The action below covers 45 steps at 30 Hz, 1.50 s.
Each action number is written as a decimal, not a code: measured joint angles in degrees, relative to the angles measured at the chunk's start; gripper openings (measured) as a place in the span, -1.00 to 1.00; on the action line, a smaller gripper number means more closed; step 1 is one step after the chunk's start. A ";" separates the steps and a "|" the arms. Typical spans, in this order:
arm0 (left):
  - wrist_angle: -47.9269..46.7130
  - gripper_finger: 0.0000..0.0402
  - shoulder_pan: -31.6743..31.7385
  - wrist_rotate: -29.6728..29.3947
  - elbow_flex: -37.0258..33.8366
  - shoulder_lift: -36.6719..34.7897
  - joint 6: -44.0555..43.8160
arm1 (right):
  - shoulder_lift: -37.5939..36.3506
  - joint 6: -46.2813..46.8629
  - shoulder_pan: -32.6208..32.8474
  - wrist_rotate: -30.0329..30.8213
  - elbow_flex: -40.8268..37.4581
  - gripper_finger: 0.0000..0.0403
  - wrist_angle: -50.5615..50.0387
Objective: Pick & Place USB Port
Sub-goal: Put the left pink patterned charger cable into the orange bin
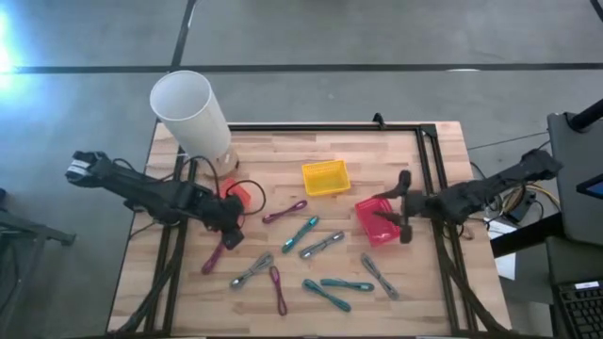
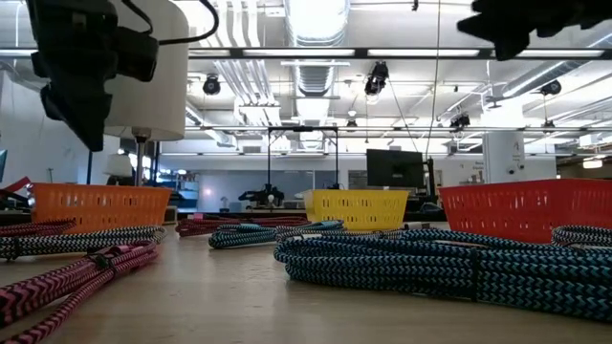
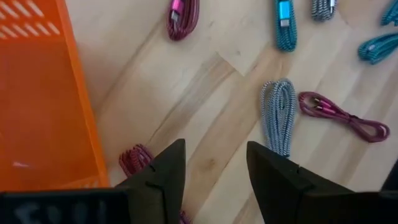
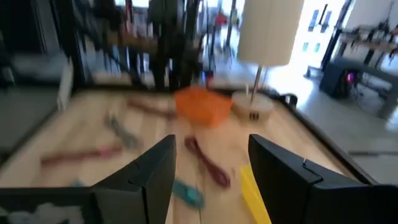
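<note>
Several coiled USB cables lie flat on the wooden table: a magenta one [image 1: 214, 256], a grey one [image 1: 252, 271], teal ones [image 1: 300, 234], and more toward the near edge. My left gripper [image 1: 227, 226] is open above the table between the orange basket [image 1: 240, 195] and the magenta cable. In the left wrist view my left gripper [image 3: 214, 169] stands over bare wood, with the magenta cable [image 3: 132, 160] beside one finger and the grey cable [image 3: 278, 115] just ahead. My right gripper [image 1: 405, 215] is open and empty above the red basket [image 1: 376, 222].
A yellow basket [image 1: 325, 177] sits mid-table toward the far edge. A white-shaded lamp [image 1: 191, 113] stands at the far left corner behind the orange basket [image 3: 37, 93]. A black frame rail [image 1: 429, 179] runs along the far and right edges. Bare wood shows between the cables [image 2: 402, 258].
</note>
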 joint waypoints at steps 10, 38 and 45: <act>-0.96 -0.20 -8.37 6.83 -0.02 2.66 -14.49 | 19.82 2.46 -4.21 -0.29 11.70 -0.01 -6.24; -4.87 -0.20 -20.70 -0.13 -1.95 20.63 -33.54 | 49.50 0.21 -22.60 -23.02 29.57 -0.01 -12.15; 0.06 -0.21 -20.67 1.34 -5.12 21.34 -31.01 | 49.58 -2.73 -22.73 -22.98 32.56 -0.01 -14.61</act>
